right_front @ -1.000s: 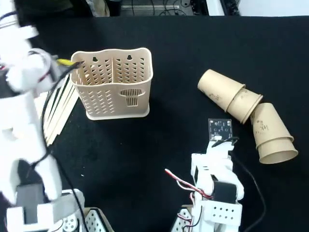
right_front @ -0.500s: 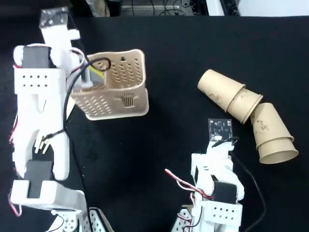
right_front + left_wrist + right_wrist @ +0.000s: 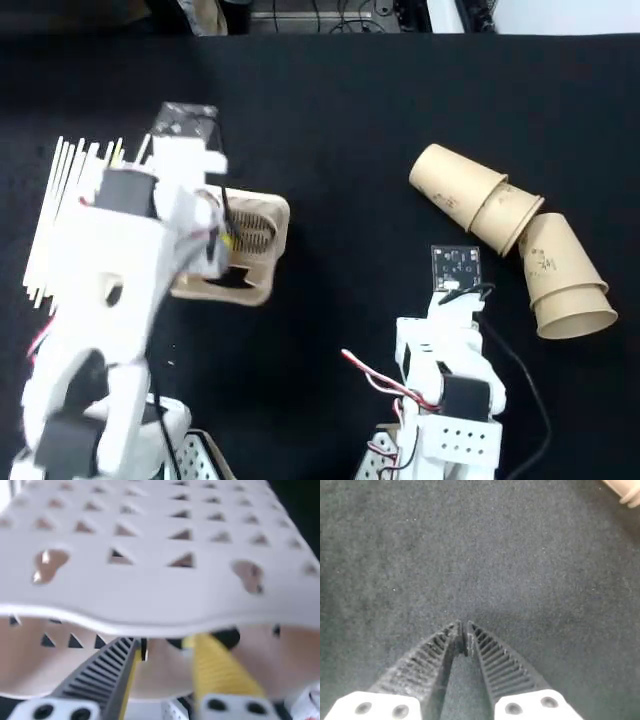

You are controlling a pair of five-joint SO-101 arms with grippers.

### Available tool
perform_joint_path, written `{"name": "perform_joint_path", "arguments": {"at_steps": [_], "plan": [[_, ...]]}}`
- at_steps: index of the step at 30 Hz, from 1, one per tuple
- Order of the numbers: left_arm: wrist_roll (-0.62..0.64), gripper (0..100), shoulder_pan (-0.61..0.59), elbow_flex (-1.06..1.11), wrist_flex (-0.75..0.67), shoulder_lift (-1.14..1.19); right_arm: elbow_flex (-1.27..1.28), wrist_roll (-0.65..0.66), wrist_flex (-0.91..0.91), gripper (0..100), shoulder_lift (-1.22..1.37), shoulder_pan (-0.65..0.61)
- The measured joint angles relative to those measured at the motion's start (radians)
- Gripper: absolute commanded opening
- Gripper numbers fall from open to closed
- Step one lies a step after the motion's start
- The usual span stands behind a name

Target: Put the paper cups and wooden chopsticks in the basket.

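While paper cups and chopsticks lie outside the tilted basket, nothing's done yet. The right gripper is closed and empty. I can't tell whether the left gripper grips anything.

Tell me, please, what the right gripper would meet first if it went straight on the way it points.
Probably the black table cloth: the right gripper is shut and aimed down at bare cloth. The paper cups lie off to the side of that line.

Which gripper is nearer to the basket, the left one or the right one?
Left. The left gripper is at the rim of the basket; the right gripper is over bare black cloth, well apart from it.
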Motion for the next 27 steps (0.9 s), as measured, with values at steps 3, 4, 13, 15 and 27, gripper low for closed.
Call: {"name": "perform_joint_path", "arguments": {"at_steps": [3, 4, 13, 15, 27], "plan": [[0.002, 37, 0.054, 0.1, 0.002, -0.123, 0.0, 0.0, 0.0, 1.8, 0.0, 0.0], [0.014, 37, 0.057, 0.133, -0.002, -0.144, 0.0, 0.0, 0.0, 1.8, 0.0, 0.0], [0.097, 37, 0.025, 0.203, -0.152, -0.072, 0.0, 0.0, 0.0, 1.8, 0.0, 0.0], [0.097, 37, 0.025, 0.186, -0.178, -0.015, 0.0, 0.0, 0.0, 1.8, 0.0, 0.0], [0.135, 37, 0.084, -0.534, -0.037, 0.39, 0.0, 0.0, 0.0, 2.1, 0.0, 0.0]]}}
